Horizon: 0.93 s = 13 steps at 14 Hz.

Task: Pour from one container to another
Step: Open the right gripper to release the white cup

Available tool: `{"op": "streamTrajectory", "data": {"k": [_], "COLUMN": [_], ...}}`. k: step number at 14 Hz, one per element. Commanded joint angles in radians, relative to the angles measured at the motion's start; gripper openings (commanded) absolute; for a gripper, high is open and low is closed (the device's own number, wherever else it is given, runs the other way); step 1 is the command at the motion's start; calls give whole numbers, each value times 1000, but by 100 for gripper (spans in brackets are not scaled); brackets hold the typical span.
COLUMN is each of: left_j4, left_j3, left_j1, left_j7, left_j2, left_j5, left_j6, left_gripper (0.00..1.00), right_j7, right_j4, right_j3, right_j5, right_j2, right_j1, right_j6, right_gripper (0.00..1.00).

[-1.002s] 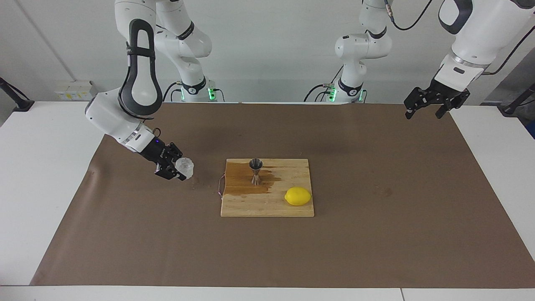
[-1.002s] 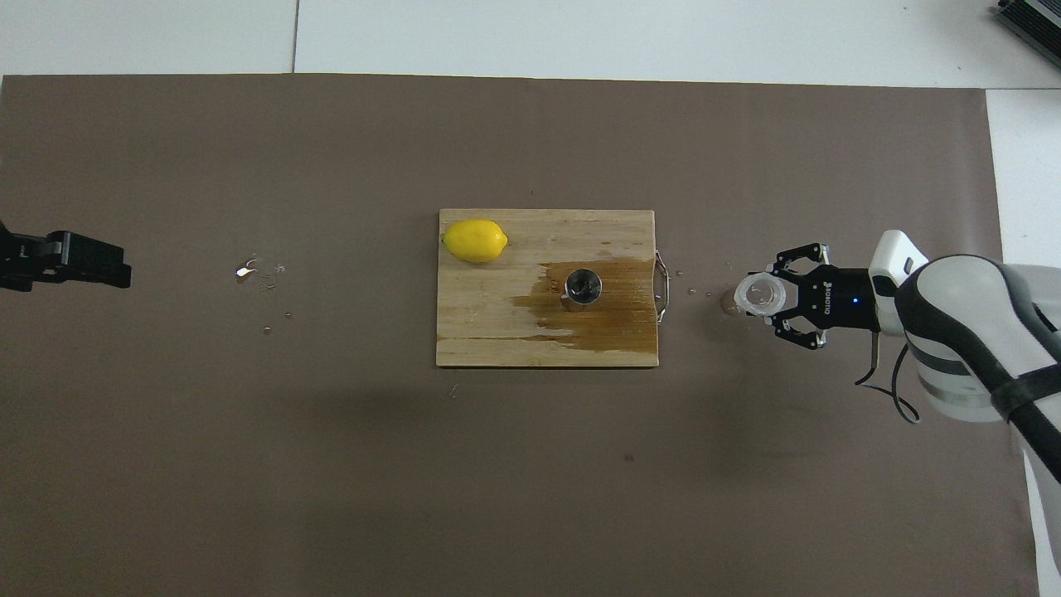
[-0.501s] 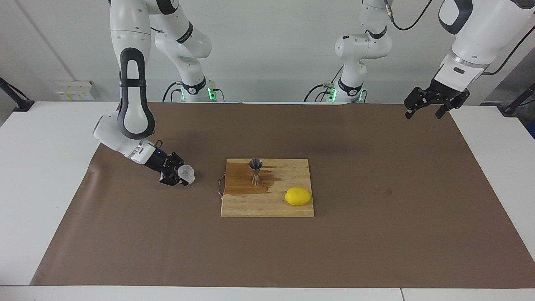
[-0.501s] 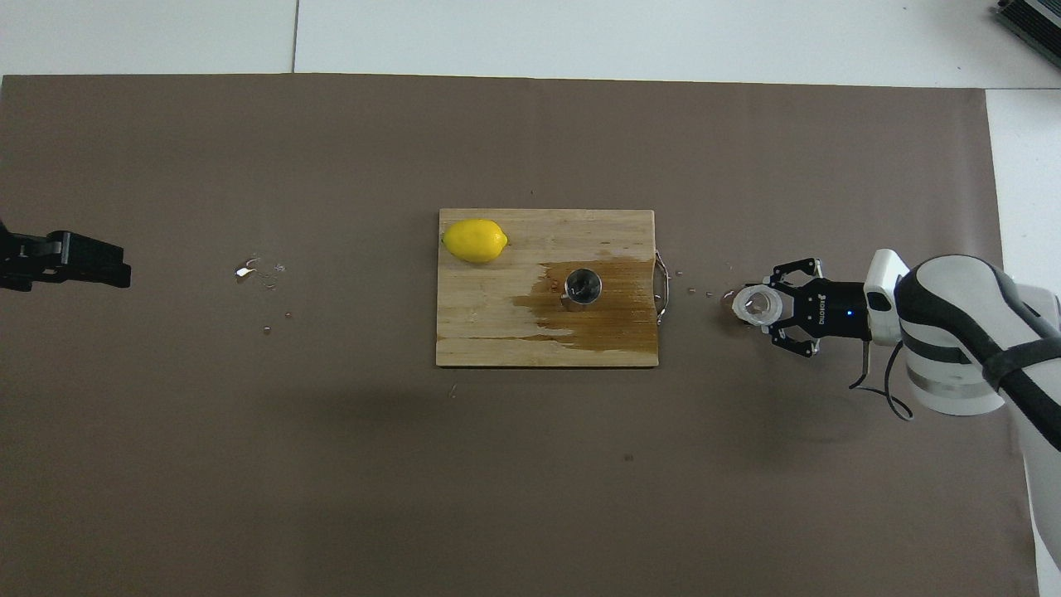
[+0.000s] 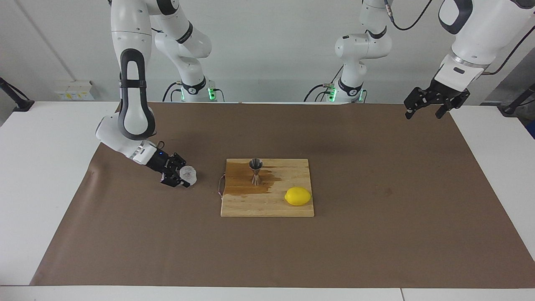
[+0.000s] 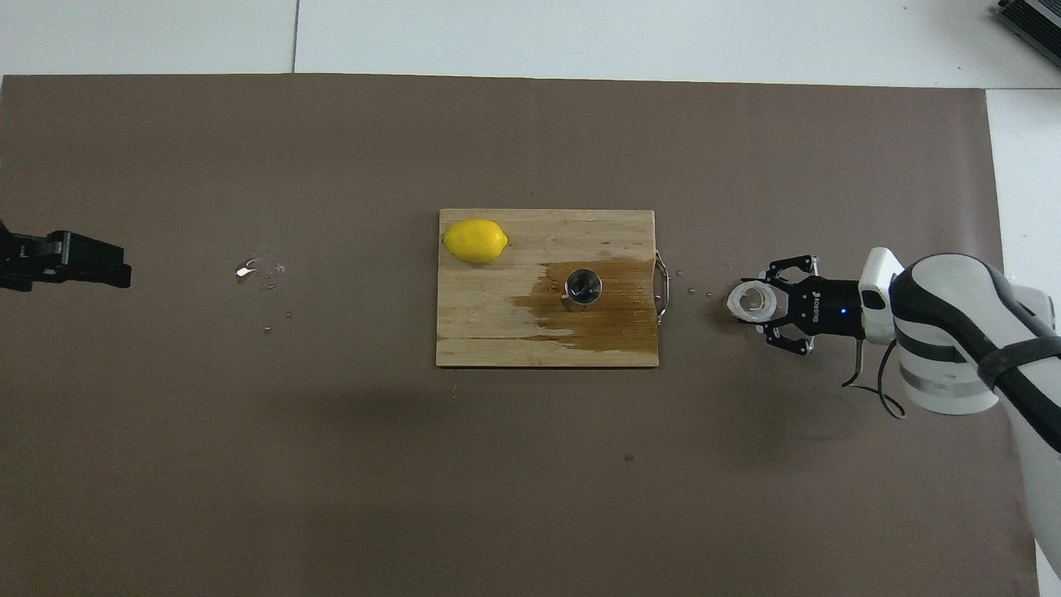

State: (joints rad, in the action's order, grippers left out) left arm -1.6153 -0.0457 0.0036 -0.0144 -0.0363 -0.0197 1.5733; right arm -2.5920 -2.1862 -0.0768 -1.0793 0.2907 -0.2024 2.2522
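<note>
Right gripper (image 5: 180, 179) low over mat, fingers around glass cup (image 5: 187, 175), grip unclear, cup seemingly being set down after pouring. Steel jigger (image 5: 255, 170) upright on wet cutting board (image 5: 267, 207). Left gripper (image 5: 432, 101) waiting, spread wide. Next, probably: release, withdraw without tipping cup.

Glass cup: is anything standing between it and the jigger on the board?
Nothing visible does. The glass cup sits at the right gripper, on the paper beside the cutting board. Only bare paper and wet board lie between it and the jigger; the lemon lies off that line.

robot lab: two bench-mounted arms (image 5: 129, 83)
</note>
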Motion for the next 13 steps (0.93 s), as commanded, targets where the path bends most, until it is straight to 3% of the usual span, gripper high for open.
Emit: {"op": "streamTrajectory", "data": {"k": [1,4,9,13], "left_j4": [-17,-17,-17,-17], "left_j3": [-2,-2,-2,-2], "left_j1": [4,4,4,4], "left_j7": [-4,-3,-3,-3], "left_j2": [-16,-16,-16,-16], "left_j5": [-5,-5,-5,-5], "left_j6": [5,4,4,4], "left_gripper": [100,100,100,100], "right_j7": [-20,68,451,819], "right_j4": [10,10,8,8], "right_j3": [-3,0,-1,-1], "right_j5": [-24,42,323,479], "right_j2": [1,-65,-195,-226], "right_j1": [-3,15,21,21], "right_j6": [9,7,-40,-102], "right_gripper": [100,100,100,100]}}
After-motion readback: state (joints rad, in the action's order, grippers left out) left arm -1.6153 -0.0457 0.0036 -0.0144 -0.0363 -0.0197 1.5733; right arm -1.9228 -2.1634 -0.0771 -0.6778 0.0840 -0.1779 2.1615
